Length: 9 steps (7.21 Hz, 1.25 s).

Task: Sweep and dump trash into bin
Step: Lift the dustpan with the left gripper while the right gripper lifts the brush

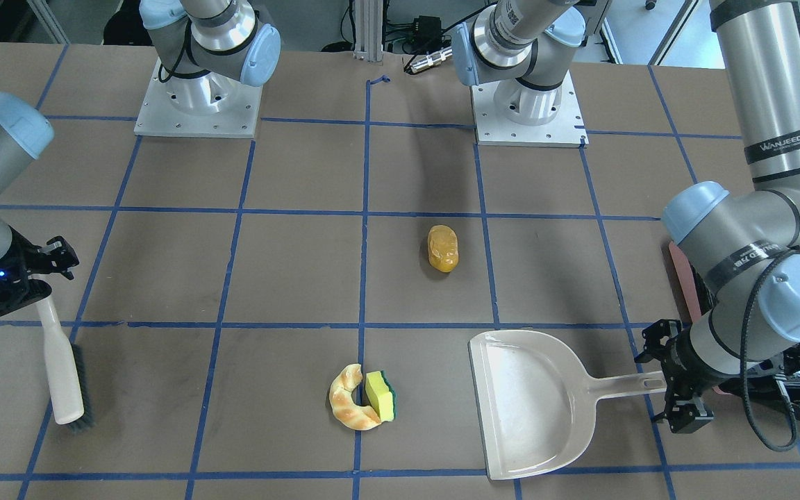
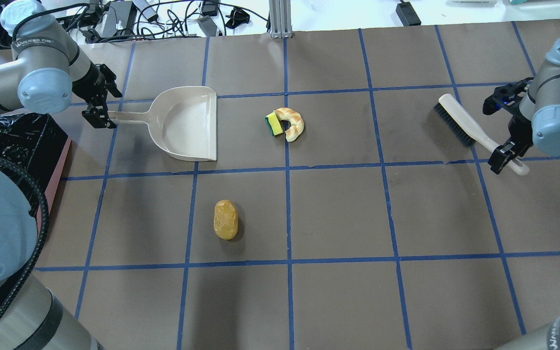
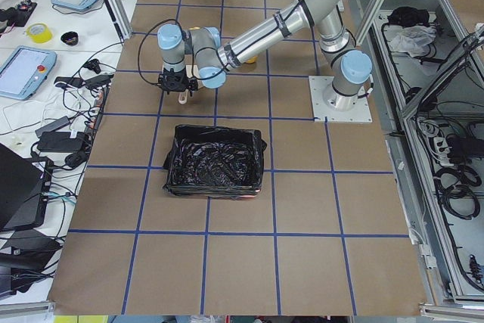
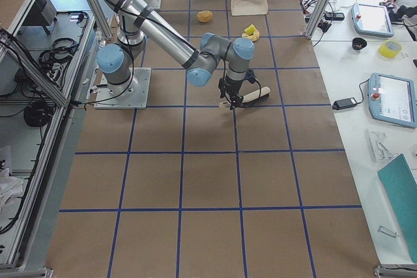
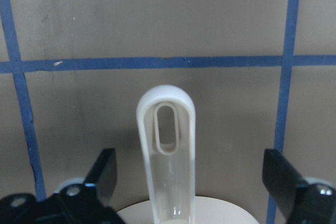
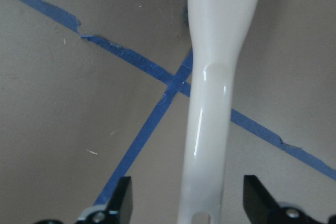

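The trash lies in two spots: a golden croissant (image 2: pixel 293 124) touching a yellow-green sponge (image 2: pixel 274 124), and an amber bread lump (image 2: pixel 225 219) alone nearer the robot. The bin (image 3: pixel 214 160), pink with a black bag, stands at the table's left end. My left gripper (image 2: pixel 105 103) is open, its fingers wide on either side of the beige dustpan's handle (image 5: pixel 166 156). The dustpan (image 2: pixel 185 124) rests flat, its mouth facing the croissant. Over at the right, the brush handle (image 6: pixel 215 77) runs between the spread fingers of my open right gripper (image 2: pixel 499 133). The brush (image 2: pixel 460 121) lies on the table.
Blue tape lines divide the brown tabletop into squares. Both arm bases (image 1: pixel 197 104) stand at the robot's edge. Cables and tablets lie on side benches beyond the table. Open tabletop stretches between the bread lump and the brush.
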Motion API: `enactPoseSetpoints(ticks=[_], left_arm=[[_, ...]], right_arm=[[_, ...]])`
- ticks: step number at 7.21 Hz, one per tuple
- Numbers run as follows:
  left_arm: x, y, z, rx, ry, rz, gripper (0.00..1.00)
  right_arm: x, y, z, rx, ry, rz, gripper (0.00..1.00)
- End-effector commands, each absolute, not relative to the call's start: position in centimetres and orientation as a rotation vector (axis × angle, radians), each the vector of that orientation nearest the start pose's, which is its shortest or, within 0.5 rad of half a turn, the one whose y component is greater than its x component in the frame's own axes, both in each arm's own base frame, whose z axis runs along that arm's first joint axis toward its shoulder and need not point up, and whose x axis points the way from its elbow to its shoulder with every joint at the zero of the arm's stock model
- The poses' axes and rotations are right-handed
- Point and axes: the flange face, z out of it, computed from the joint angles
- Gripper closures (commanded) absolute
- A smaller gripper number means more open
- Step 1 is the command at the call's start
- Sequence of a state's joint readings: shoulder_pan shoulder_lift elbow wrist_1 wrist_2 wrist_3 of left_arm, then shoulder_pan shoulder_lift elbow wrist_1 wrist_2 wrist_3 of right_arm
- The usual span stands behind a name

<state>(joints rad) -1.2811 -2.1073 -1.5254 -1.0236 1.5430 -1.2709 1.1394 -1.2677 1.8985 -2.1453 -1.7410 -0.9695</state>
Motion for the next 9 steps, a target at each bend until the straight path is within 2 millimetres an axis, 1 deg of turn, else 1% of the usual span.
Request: enactPoseSetpoints(ticks=[1,2,3,4,5,6,7,8,9], left_arm=[[6.0,-67.3,23.2,-2.238,2.256,-0.011,0.0],[6.0,-67.3,23.2,-2.239,2.253,-0.009,0.37],[5.8,-67.2,23.9,-2.285,2.228,-0.014,0.8],[5.8,-67.2,24.1,-2.298,2.223,-0.009,1.0],[5.6,-67.2,24.5,-2.296,2.236,-0.019,1.0],[5.5,-67.2,24.8,-2.292,2.243,-0.026,1.0],[5.4,-67.2,25.6,-2.28,2.266,-0.056,1.0],[5.1,-67.4,26.8,-2.264,2.282,-0.105,1.0],[3.1,-67.8,28.9,-2.153,2.343,-0.232,1.0]], right_arm=[[-12.0,-53.7,23.3,-0.861,3.109,0.247,0.59],[-12.1,-53.7,23.4,-0.861,3.117,0.256,0.69],[-12.1,-53.7,23.4,-0.858,3.116,0.257,0.79],[-12.0,-53.6,23.6,-0.854,3.119,0.255,0.86],[-12.1,-53.6,24.0,-0.835,3.128,0.252,0.89],[-11.8,-53.6,25.1,-0.791,3.154,0.231,0.9],[-11.2,-53.2,26.4,-0.69,3.186,0.209,0.92],[-10.3,-52.7,26.8,-0.585,3.183,0.234,0.92],[-8.0,-52.5,27.6,-0.545,3.186,0.254,0.92]])
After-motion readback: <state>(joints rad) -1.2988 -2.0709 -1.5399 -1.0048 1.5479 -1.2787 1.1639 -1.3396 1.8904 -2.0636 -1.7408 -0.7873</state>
